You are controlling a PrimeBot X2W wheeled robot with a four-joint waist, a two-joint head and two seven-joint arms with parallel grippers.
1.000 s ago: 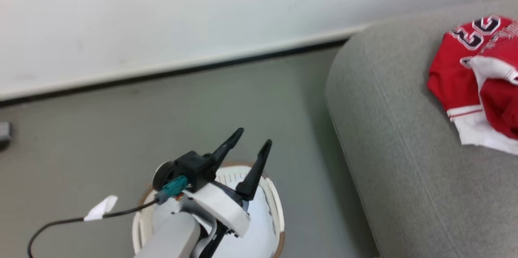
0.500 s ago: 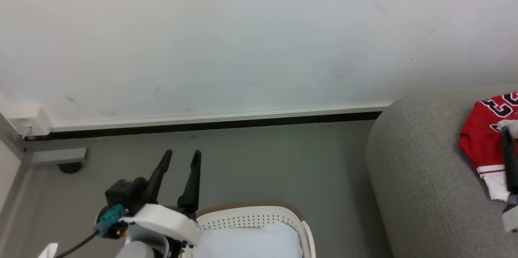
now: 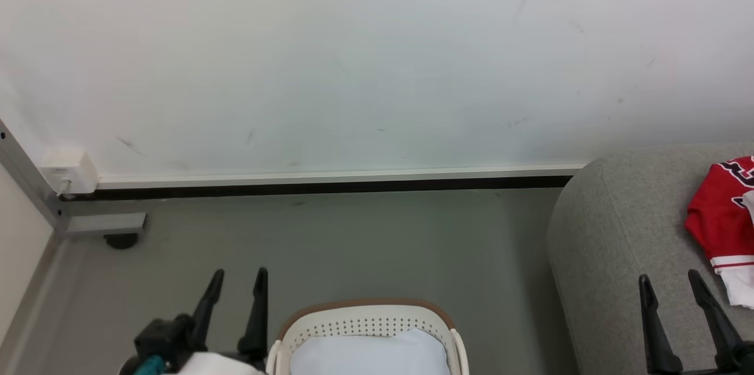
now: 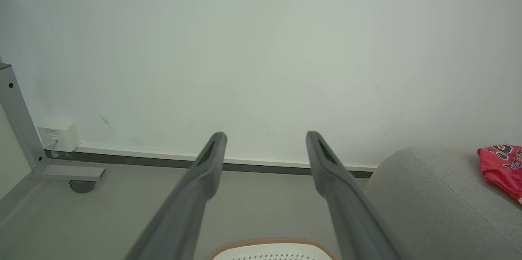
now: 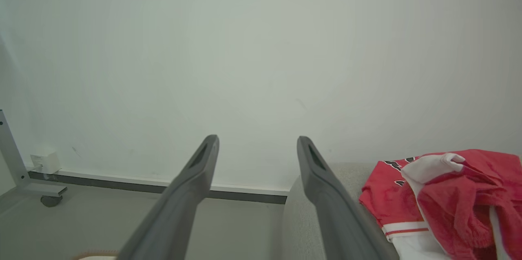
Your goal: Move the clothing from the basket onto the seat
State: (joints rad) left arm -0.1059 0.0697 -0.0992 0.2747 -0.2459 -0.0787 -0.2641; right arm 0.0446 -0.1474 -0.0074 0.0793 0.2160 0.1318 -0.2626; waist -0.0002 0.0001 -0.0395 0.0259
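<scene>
Evidently the clothing [image 3: 721,222] is lying heaped on the seat [image 3: 612,234], well right of the basket [image 3: 365,319], so the left gripper [image 3: 240,272], just left of the basket, and the right gripper [image 3: 668,276], far to its right, are hanging spread and empty, still moving.

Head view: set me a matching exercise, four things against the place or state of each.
Things:
1. clothing
2. basket
3. left gripper
4. right gripper

Places and states:
A. open and empty, just left of the basket
B. lying on the seat, at the far right edge
C. open and empty, at the lower right in front of the seat
D. standing on the floor, bottom middle

Pairs: 1-B, 2-D, 3-A, 4-C
</scene>
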